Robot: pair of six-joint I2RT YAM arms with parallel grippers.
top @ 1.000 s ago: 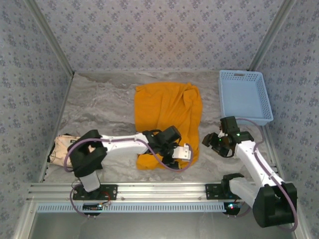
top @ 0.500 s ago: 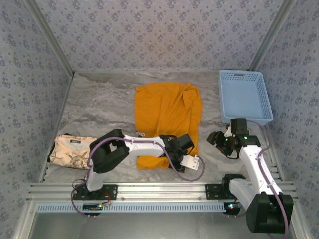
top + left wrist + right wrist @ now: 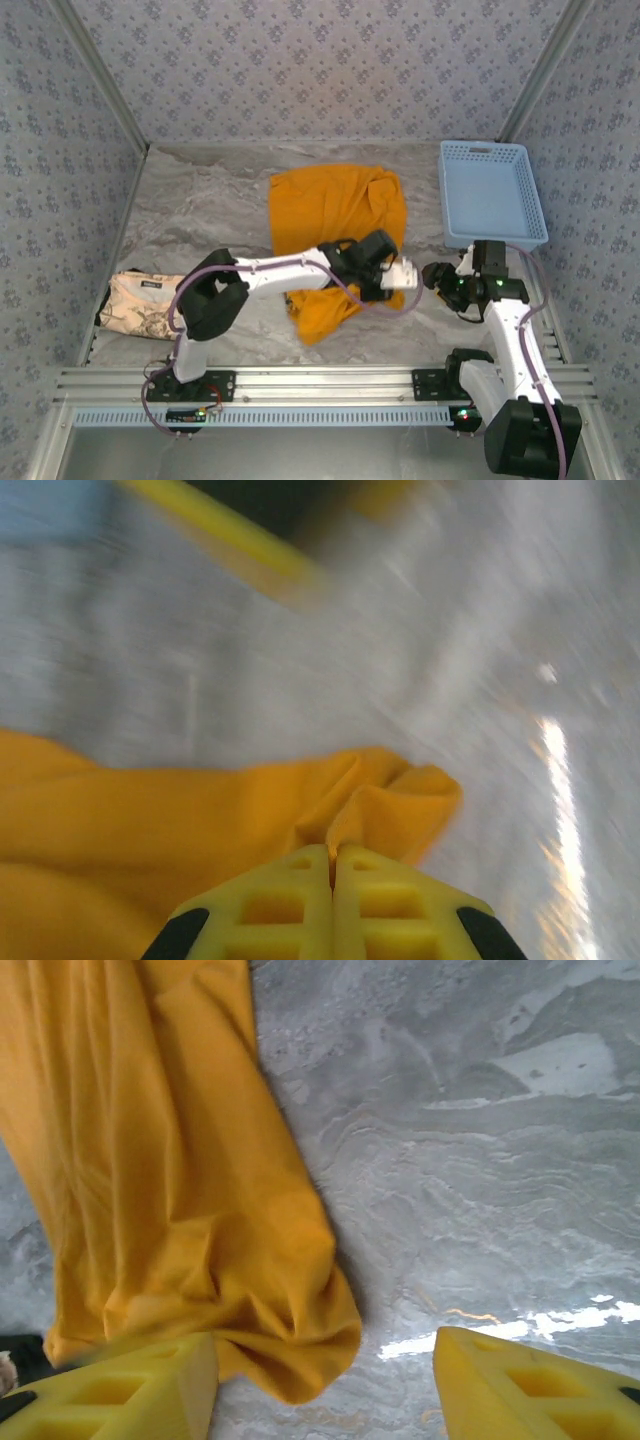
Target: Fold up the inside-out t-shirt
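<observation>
A grey marbled table (image 3: 200, 215) seen from above, closed in on three sides by walls (image 3: 300, 60) papered in pale lilac with a small repeating flower print. A metal rail (image 3: 320, 381) runs along the near edge, where my two white arms are bolted. A light blue plastic basket (image 3: 492, 195) sits at the far right of the table. A beige cloth (image 3: 142, 300) with a dark line drawing lies crumpled at the near left edge, well apart from everything else.

The inside-out t-shirt (image 3: 335, 210), plain orange-yellow, lies in the middle of the table. Its far part is spread mostly flat; its near part is drawn up and bunched toward the right.

My left claw (image 3: 333, 855) is fully closed: its two yellow fingers (image 3: 270, 910) meet with no gap, and a fold of the shirt's orange fabric is pinched between their tips. That wrist view is blurred, with grey table beyond the cloth. From above, my left arm reaches across from the left to the shirt's near right corner.

My right claw (image 3: 328, 1360) stands wide open just to the right of the shirt, low over the table. It holds nothing. A hanging, rounded end of the shirt sits between its yellow fingers (image 3: 130, 1390), close against the left one; I cannot tell whether they touch
</observation>
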